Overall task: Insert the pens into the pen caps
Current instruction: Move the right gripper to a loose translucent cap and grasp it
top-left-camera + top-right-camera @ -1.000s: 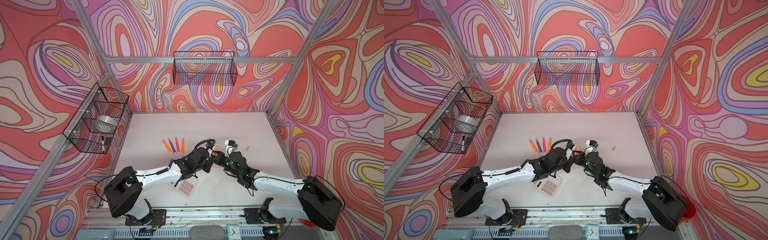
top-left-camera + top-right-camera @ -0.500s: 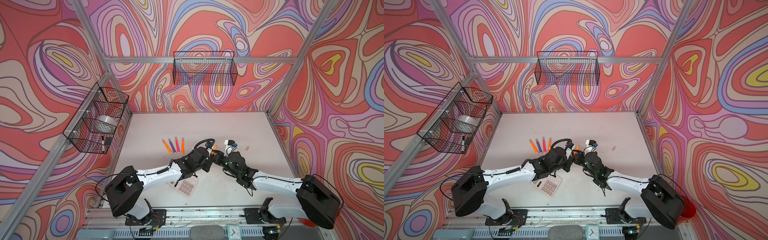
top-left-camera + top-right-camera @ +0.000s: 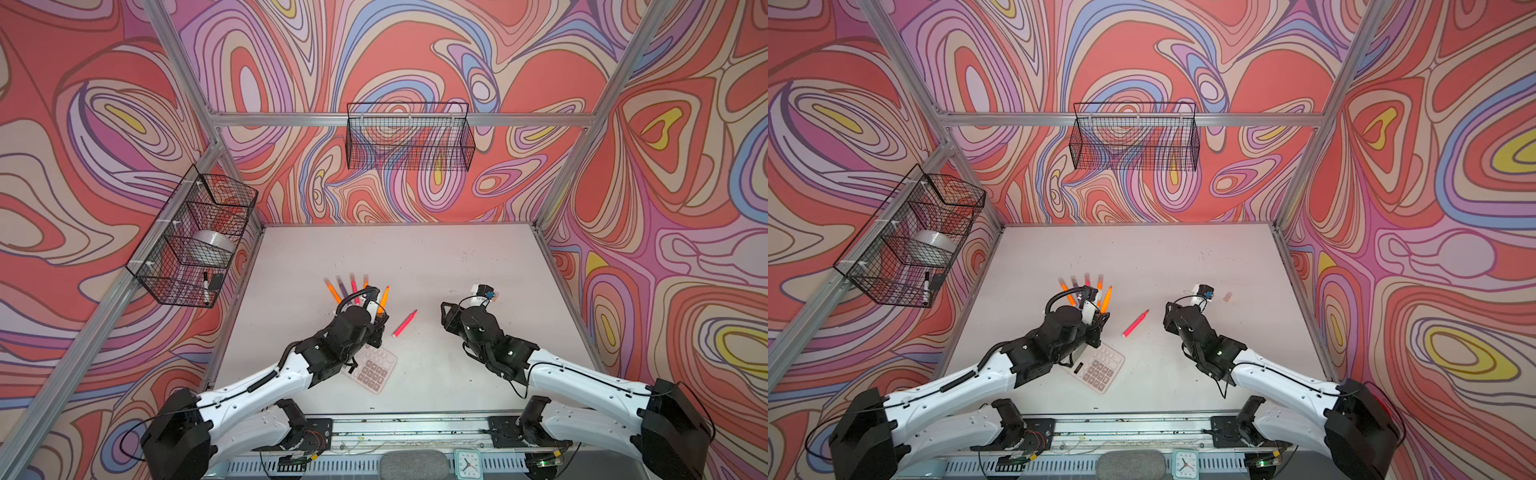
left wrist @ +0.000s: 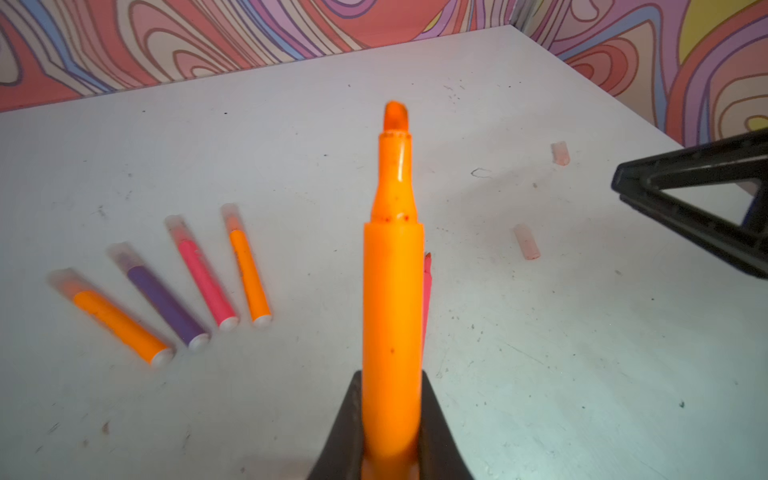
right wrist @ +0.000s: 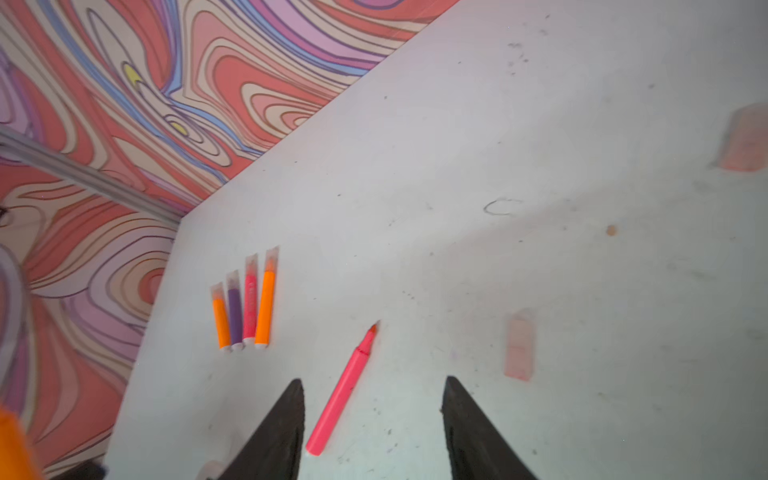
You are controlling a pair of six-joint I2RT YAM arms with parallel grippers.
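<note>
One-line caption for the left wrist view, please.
Left gripper shut on an uncapped neon orange marker pen; four capped pens and two loose pale translucent caps lie on the white table.

Neon orange is being shown by the raised pen (image 4: 392, 291), neon pink by the pen lying loose (image 5: 343, 395), and orange, purple, pink, orange by the four capped pens (image 4: 164, 305); red, pink, lilac, blue and yellow swirls are being carried by the walls (image 3: 415, 62)

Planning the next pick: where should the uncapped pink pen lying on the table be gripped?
Probably mid-barrel, from straight above, jaws across its width: the pink pen lies flat and alone, and its pointed tip must stay clear for capping.
</note>
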